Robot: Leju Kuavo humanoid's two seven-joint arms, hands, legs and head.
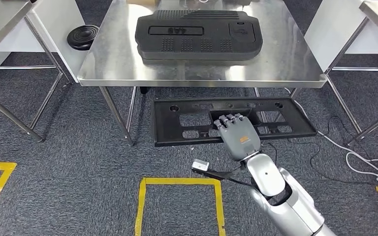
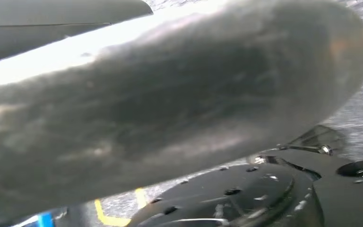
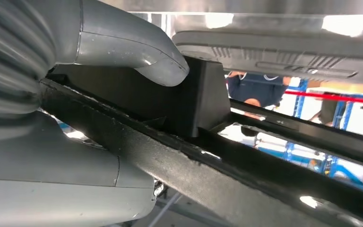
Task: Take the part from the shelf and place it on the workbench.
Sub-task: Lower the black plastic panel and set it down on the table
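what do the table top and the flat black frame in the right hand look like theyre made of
Table top: looks like stainless steel, brushed, with soft reflections and a folded edge. Flat black frame held by the right hand: probably moulded plastic, matte black, with cut-out windows and rough edge flash seen in the right wrist view.

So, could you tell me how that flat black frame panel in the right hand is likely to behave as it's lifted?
The black frame panel is long, thin and full of cutouts, so probably light but somewhat flexible. The right hand grips it near mid-length, so it should balance, though the ends may sag or wobble.
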